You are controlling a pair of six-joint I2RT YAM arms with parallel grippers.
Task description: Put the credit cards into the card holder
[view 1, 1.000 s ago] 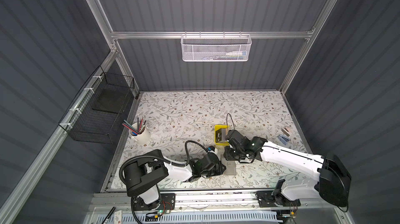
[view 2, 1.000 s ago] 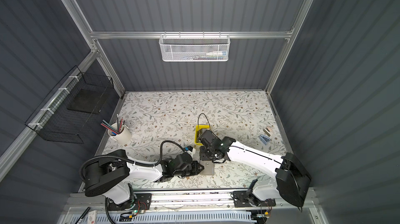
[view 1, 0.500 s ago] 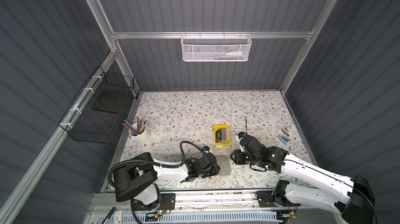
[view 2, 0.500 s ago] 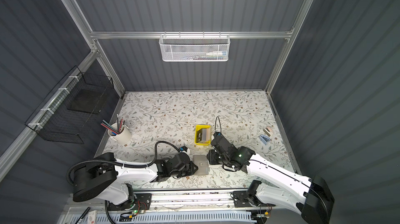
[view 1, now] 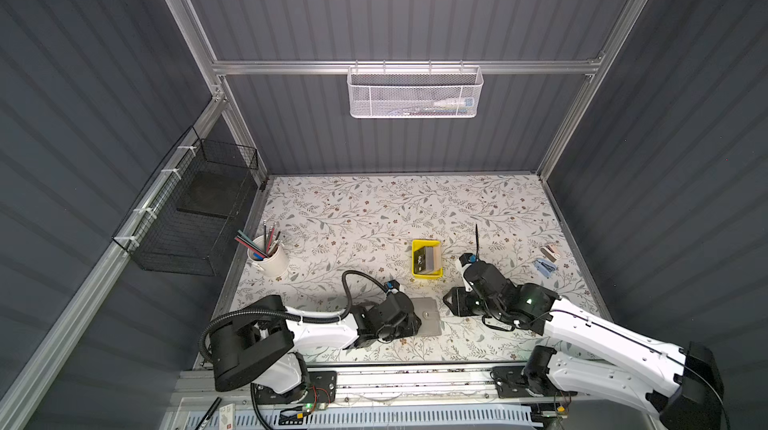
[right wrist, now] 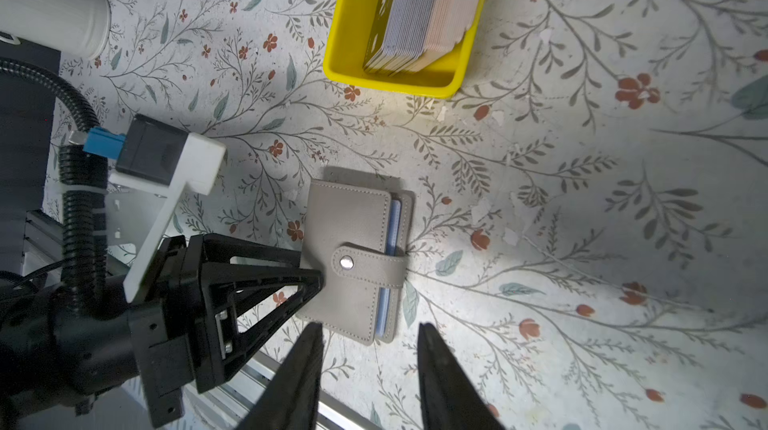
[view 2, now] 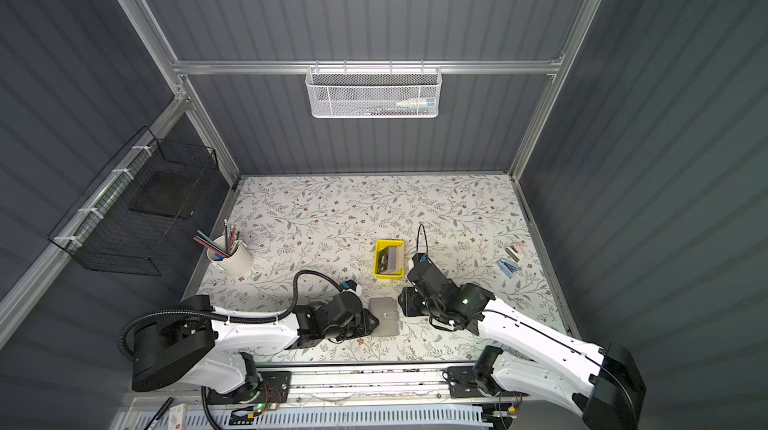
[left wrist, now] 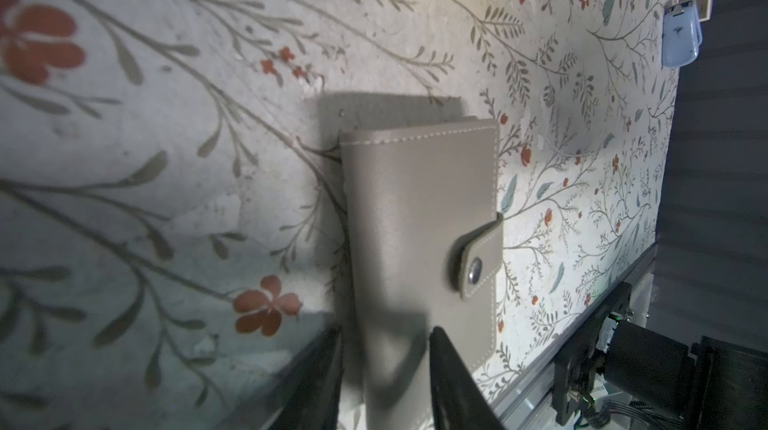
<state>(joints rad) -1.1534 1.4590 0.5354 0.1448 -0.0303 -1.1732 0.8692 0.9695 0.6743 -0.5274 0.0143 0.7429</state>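
The grey card holder [view 1: 429,318] lies flat and snapped shut near the front of the floral table [view 1: 353,207]. The left gripper [left wrist: 386,332] sits at its left edge with jaws parted, one finger over the cover. The right gripper [right wrist: 370,326] hangs just right of it, spread and empty. The credit cards [right wrist: 419,12] are stacked in the yellow tray [right wrist: 347,33], just beyond.

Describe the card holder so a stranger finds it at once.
On the floral-patterned table, look between the yellow plastic tray and the near edge. The flat grey leather-like card holder lies there; alone among its neighbours it has a snap-button strap and bluish sleeves peeking out.
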